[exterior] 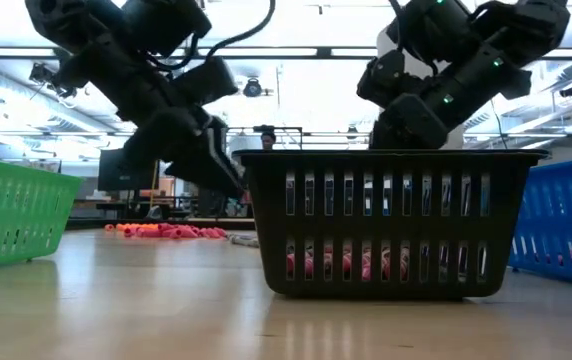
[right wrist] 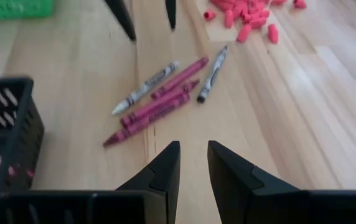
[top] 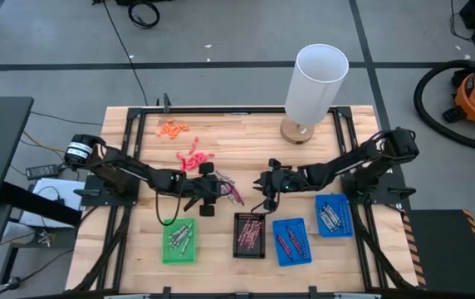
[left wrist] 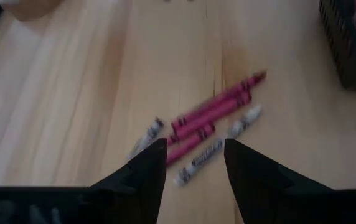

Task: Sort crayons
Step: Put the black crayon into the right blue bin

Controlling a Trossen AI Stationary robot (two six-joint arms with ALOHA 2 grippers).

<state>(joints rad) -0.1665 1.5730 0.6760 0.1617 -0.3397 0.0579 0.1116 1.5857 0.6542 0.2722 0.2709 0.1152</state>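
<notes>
A small heap of crayons (top: 230,190), maroon-purple (left wrist: 212,111) and silvery-grey (left wrist: 201,158), lies flat on the wooden table between my two grippers. My left gripper (top: 217,189) is open just left of the heap. In its wrist view its fingers (left wrist: 195,152) stand on either side of a silvery-grey crayon's near end, and I cannot tell that they touch it. My right gripper (top: 263,189) is a little open and empty, to the right of the heap (right wrist: 159,99), with its fingertips (right wrist: 193,149) short of it.
Near the front edge stand a green tray (top: 179,241), a black tray (top: 250,235) holding pinkish-red crayons (exterior: 366,265), and two blue trays (top: 291,241) (top: 333,216). Pink bits (top: 192,158) and orange bits (top: 173,127) lie behind the heap. A white cylinder on a round base (top: 315,83) stands at the far edge.
</notes>
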